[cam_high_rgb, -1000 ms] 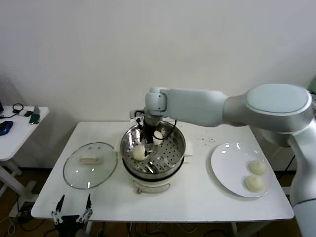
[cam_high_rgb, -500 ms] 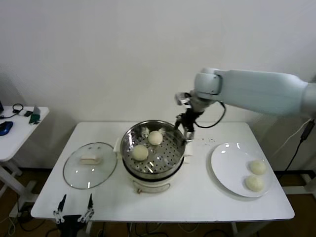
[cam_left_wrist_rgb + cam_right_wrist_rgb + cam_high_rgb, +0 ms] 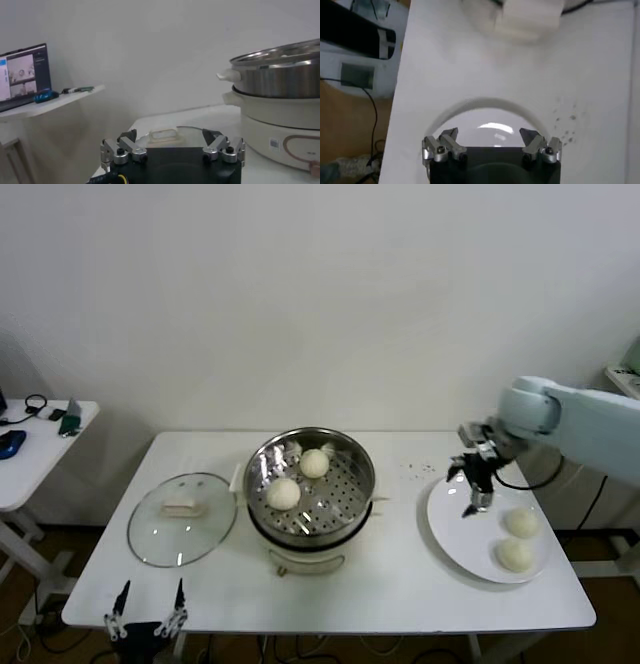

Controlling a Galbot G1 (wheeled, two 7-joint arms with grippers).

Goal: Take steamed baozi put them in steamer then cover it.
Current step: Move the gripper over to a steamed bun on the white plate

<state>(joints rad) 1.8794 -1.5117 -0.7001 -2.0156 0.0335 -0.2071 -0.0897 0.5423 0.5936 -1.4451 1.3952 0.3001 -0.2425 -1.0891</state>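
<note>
- In the left wrist view the steamer (image 3: pixel 280 95) is cut off by the picture's edge, and its inside is hidden by its own wall.
- There the cover (image 3: pixel 165 136) lies half hidden behind the left gripper (image 3: pixel 172 149).
- In the right wrist view the white plate (image 3: pixel 485 117) is partly hidden behind the right gripper (image 3: pixel 491 147).
</note>
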